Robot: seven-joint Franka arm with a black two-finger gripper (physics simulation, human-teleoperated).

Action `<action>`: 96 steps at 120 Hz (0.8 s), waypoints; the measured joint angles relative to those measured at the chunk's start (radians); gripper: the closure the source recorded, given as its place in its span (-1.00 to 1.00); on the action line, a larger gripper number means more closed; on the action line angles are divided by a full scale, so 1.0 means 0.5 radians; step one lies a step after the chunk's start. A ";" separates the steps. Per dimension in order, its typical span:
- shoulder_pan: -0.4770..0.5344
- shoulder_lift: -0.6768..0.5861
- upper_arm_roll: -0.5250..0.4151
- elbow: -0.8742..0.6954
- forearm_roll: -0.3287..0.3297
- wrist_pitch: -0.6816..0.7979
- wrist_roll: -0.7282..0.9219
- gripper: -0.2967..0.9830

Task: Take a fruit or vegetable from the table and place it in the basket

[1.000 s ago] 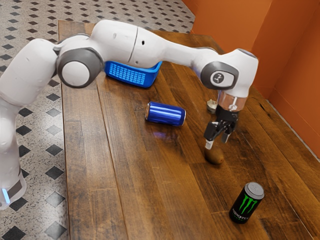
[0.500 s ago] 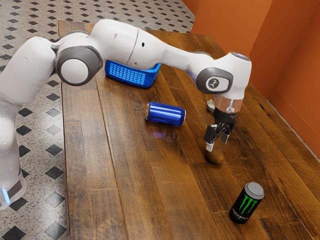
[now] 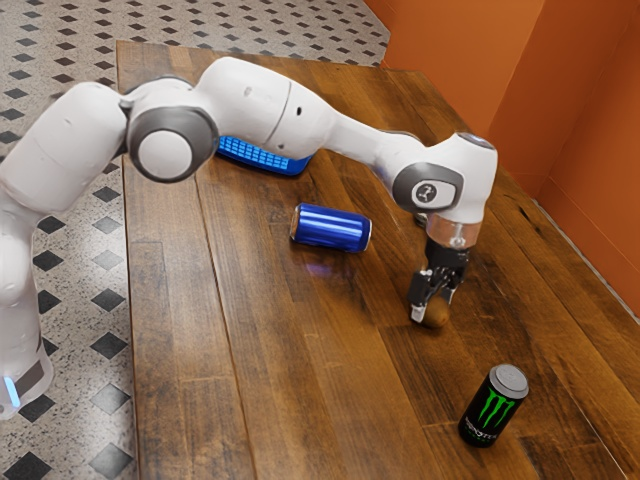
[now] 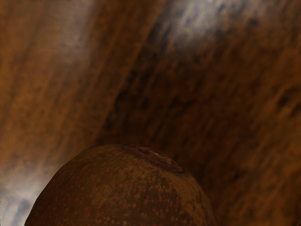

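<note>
Low over the table, my gripper [image 3: 431, 309] stands open around the brown kiwi-like fruit [image 3: 436, 317], one finger on its side toward the exterior view's left. The other finger is partly hidden behind the fruit. In the wrist view the speckled brown fruit [image 4: 127, 188] lies just under the hand, its stem end visible. The blue basket [image 3: 262, 157] is at the table's far side, partly covered by the arm.
A blue can [image 3: 331, 228] lies on its side between the basket and the gripper. The black and green can [image 3: 493, 405] stands nearer the camera. A small object [image 3: 421, 219] sits behind the hand, mostly hidden.
My hand has come down, with a slight shift toward the exterior view's left, and its fingertips are now beside the fruit. The arm covers more of the basket.
</note>
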 joint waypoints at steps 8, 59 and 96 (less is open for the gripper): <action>0.004 0.018 -0.002 0.002 0.000 0.014 0.003 -0.54; -0.003 0.021 0.006 0.000 -0.034 0.033 0.027 0.19; 0.077 -1.241 0.322 -0.847 0.002 0.013 0.031 0.08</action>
